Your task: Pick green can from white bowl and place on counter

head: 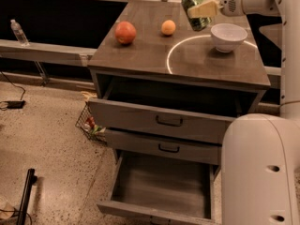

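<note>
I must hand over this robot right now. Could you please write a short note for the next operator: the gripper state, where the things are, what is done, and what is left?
Gripper: shut on the green can, held in the air just left of the white bowl.
Green can: out of the bowl, tilted, not resting on anything.
White bowl: on the right side of the counter, looks empty.
Done: the can is picked from the bowl.
Left: lower the can onto a bare part of the counter, open the gripper, and withdraw. The orange fruit and red fruit lie further left, so a spot near the bowl seems safest.

Green can [199, 24] half behind tool [200, 9]
</note>
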You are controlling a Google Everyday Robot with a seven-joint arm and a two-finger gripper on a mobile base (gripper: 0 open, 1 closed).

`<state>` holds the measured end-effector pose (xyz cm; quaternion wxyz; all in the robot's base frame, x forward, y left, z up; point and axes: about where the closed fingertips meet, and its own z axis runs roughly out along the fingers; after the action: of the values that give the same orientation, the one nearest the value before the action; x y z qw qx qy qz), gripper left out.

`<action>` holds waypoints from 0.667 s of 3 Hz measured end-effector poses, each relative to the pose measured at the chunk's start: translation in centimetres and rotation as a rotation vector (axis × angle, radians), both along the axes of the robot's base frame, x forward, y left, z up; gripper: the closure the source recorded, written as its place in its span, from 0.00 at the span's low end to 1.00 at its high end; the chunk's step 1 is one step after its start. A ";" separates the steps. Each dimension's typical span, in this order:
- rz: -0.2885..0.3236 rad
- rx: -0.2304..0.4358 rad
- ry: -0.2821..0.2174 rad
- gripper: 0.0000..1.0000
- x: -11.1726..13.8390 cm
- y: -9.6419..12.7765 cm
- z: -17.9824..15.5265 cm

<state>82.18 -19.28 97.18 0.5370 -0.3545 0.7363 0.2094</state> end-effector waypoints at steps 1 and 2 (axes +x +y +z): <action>0.070 0.002 0.083 1.00 -1.6 2.6 -1.6; 0.106 0.011 0.142 1.00 -2.9 4.5 -3.1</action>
<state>79.24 -14.78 94.06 0.4736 -0.3742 0.7515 0.2664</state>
